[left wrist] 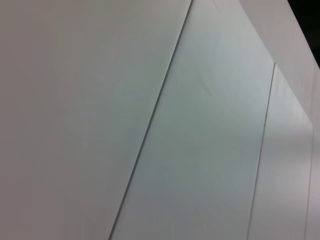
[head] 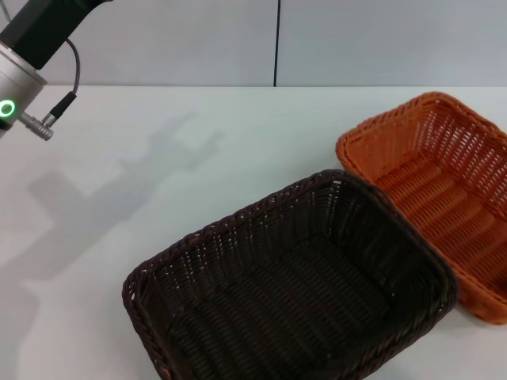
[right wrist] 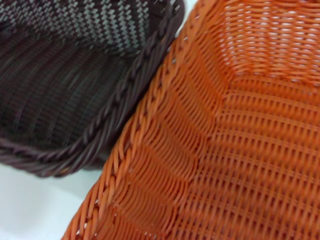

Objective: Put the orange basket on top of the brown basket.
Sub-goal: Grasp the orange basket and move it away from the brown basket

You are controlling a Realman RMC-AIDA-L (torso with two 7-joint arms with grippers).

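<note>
The orange basket (head: 444, 190) sits on the white table at the right, running off the right edge of the head view. The brown basket (head: 293, 285) sits beside it, lower and to the left, with its rim touching or slightly overlapping the orange rim. Both are empty. The right wrist view looks closely down on the orange basket (right wrist: 240, 145) and the brown basket's rim (right wrist: 100, 120), side by side. The right gripper itself is not visible in any view. The left arm (head: 24, 71) is raised at the upper left, its gripper out of view.
The white table (head: 158, 174) spreads to the left and behind the baskets. A pale wall with a dark vertical seam (head: 277, 43) stands behind it. The left wrist view shows only wall panels (left wrist: 160, 120).
</note>
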